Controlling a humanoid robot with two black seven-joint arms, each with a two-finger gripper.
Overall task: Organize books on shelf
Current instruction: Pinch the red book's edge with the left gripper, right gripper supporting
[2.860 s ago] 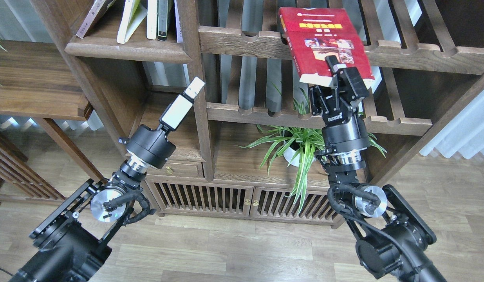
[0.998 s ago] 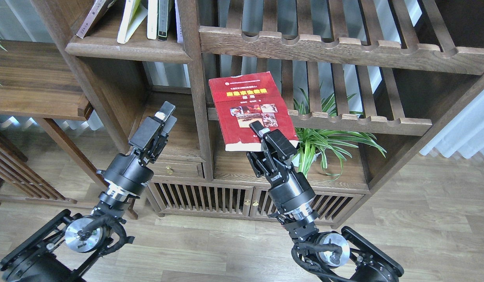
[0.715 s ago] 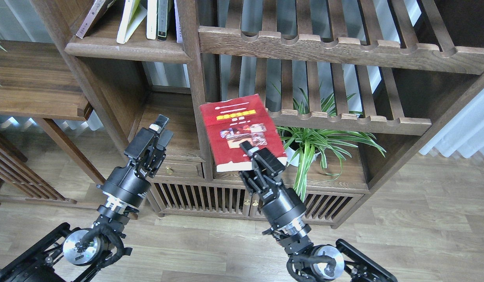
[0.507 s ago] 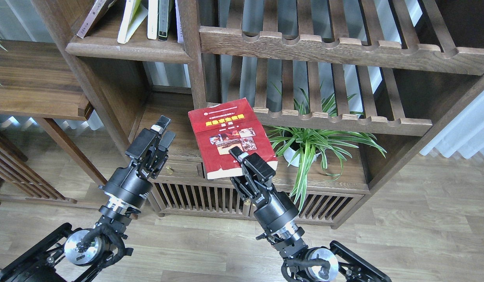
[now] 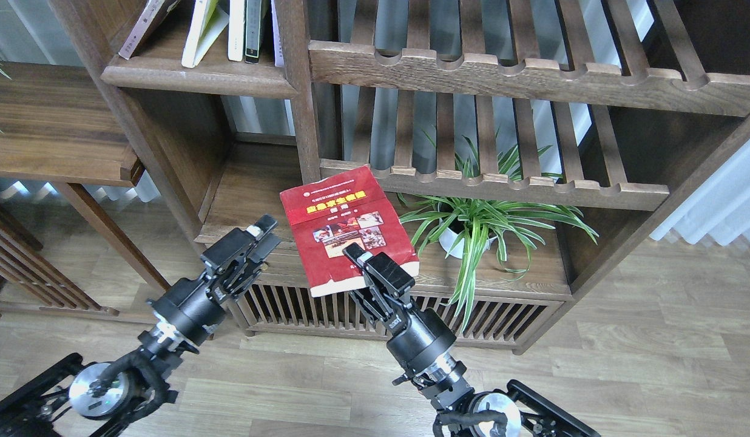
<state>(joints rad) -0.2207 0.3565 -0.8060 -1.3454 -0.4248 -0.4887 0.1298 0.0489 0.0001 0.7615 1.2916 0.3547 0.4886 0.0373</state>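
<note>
Red book (image 5: 344,224), cover up, is clamped at its near edge by the right gripper (image 5: 366,261), in front of the slatted rack (image 5: 533,188) and near the potted plant (image 5: 472,224); left gripper (image 5: 260,240) hovers beside it, its jaws slightly parted and holding nothing; other books (image 5: 229,30) stand on the upper shelf (image 5: 199,79).

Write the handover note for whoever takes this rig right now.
Right claw: shut on the red book, gripping its lower edge, cover facing up, held in front of the cabinet.
Left claw: holds nothing, beside the book.
Other books stand on the solid upper-left shelf.
Done: red book is in hand.
Left: place it on the shelf with the others.
</note>
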